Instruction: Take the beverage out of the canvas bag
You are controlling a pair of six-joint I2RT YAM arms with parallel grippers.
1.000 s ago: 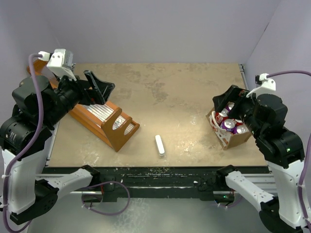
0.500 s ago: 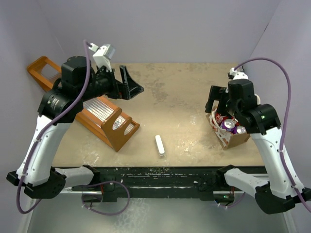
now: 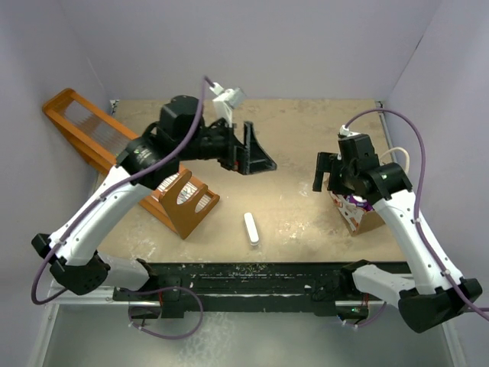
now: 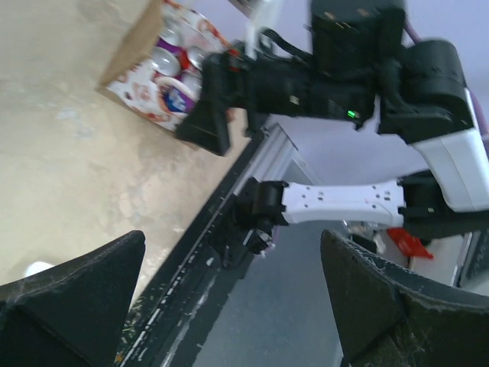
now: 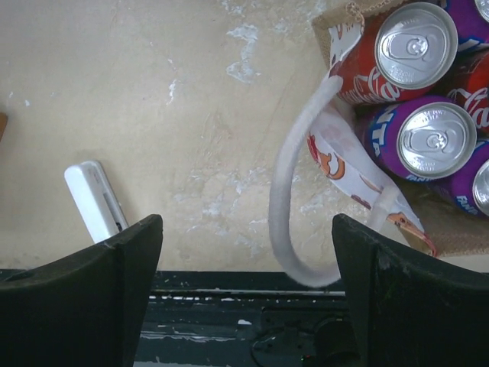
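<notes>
Cans stand in the bag at the right side of the surface in the overhead view. The right arm covers most of both, so only a purple sliver and a brown corner show. The right hand hangs just left of the bag, jaws spread and gripping nothing. The left hand reaches over the middle of the surface, also wide and empty, with the bag well off to its right. A rack lies to its left and a white bar lies below it in the picture.

From the left wrist, the bag sits far ahead of the two dark fingers, up and to the left, its mouth open upward. The can tops show only as small discs, their labels too small to read. The right arm crosses beside the bag and hides its far edge.

From the right wrist, the bag lies ahead and to the right of the parted fingers, cut off by the top and right edges. The cans stand upright, long axes toward the camera, silver lids up: a red one and a purple one are whole, the others cropped. A white handle droops out onto the surface between the fingers.
</notes>
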